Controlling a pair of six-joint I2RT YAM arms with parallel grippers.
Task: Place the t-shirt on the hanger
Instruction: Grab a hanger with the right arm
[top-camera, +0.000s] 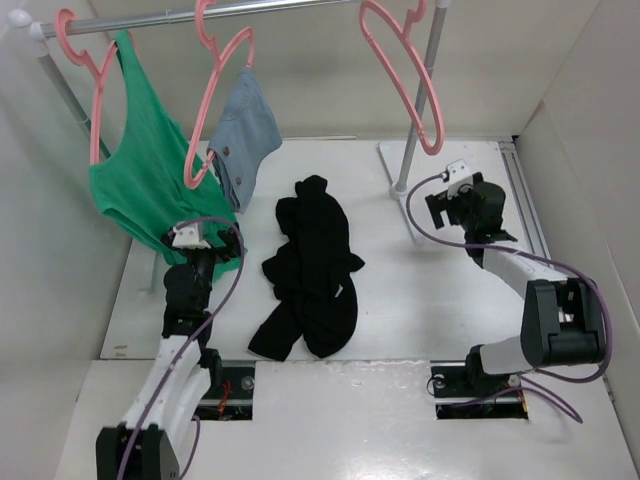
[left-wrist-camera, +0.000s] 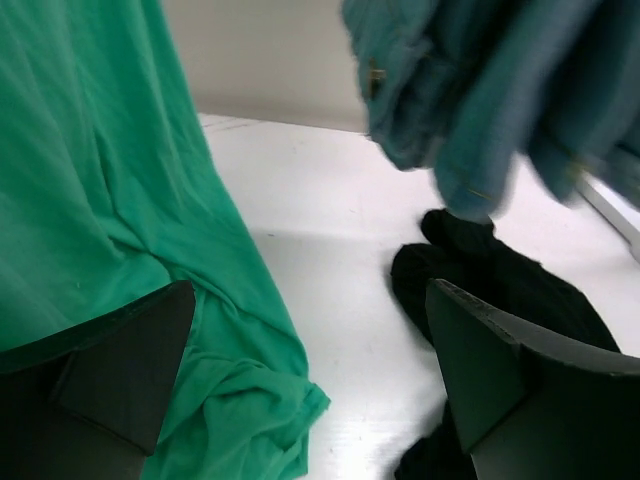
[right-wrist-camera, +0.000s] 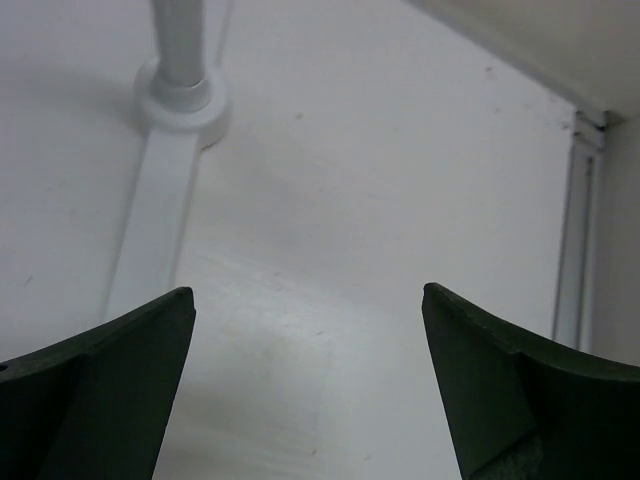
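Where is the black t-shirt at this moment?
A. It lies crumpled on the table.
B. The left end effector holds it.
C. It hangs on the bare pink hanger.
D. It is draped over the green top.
A: the t-shirt lies crumpled on the table, touched by no end effector, and the hanger hangs bare.

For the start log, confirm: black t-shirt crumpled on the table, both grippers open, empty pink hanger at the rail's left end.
One error: the empty pink hanger hangs at the right end of the rail (top external view). Black t-shirt crumpled on the table, left gripper and right gripper open: correct.
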